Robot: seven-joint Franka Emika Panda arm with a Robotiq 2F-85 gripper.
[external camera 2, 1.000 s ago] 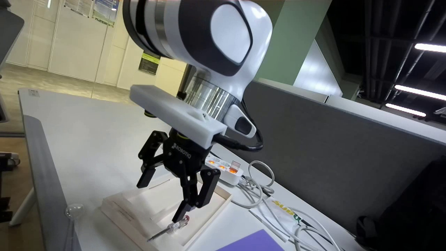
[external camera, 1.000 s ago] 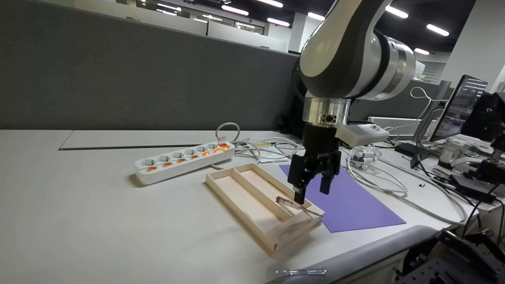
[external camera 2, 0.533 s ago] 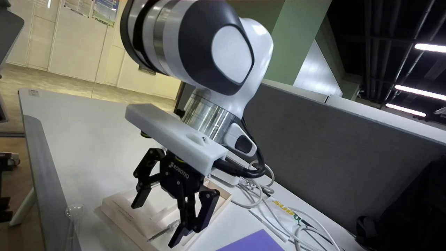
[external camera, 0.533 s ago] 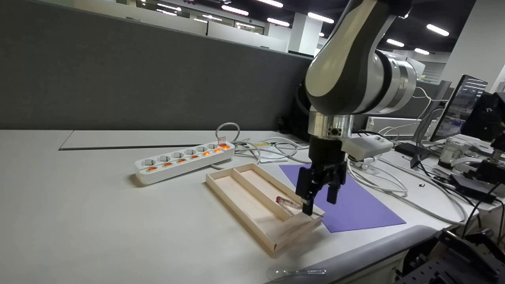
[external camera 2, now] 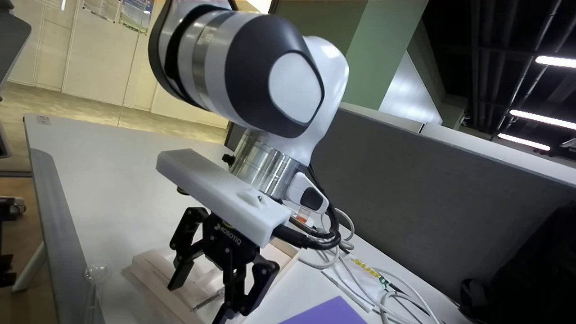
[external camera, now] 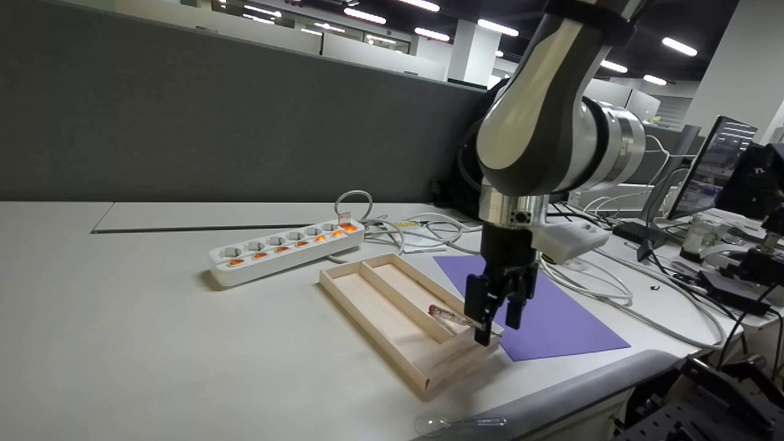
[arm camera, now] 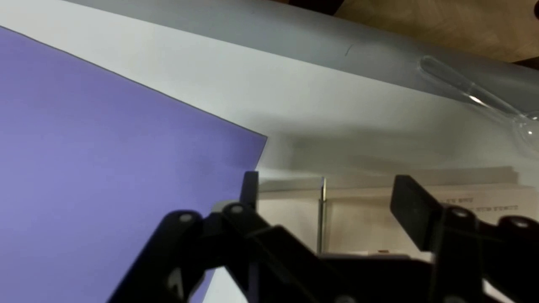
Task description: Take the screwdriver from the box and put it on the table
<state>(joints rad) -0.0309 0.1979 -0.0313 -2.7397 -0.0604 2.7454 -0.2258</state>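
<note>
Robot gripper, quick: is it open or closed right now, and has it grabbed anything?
Gripper: open, holding nothing; in the wrist view the screwdriver shows between its spread jaws.

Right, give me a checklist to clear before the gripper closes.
1. Gripper open: ok; its jaws stand apart.
2. Screwdriver in the box: ok; handle in the compartment nearer the purple sheet, shaft over the end rim.
3. Shaft between the fingers: ok in the wrist view.
4. Fingers low enough to grip: cannot tell; contact isn't clear.
5. Handle visible to the wrist camera: not ok; only the shaft shows.
6. Table in view for the put-down: ok, in both exterior views.
</note>
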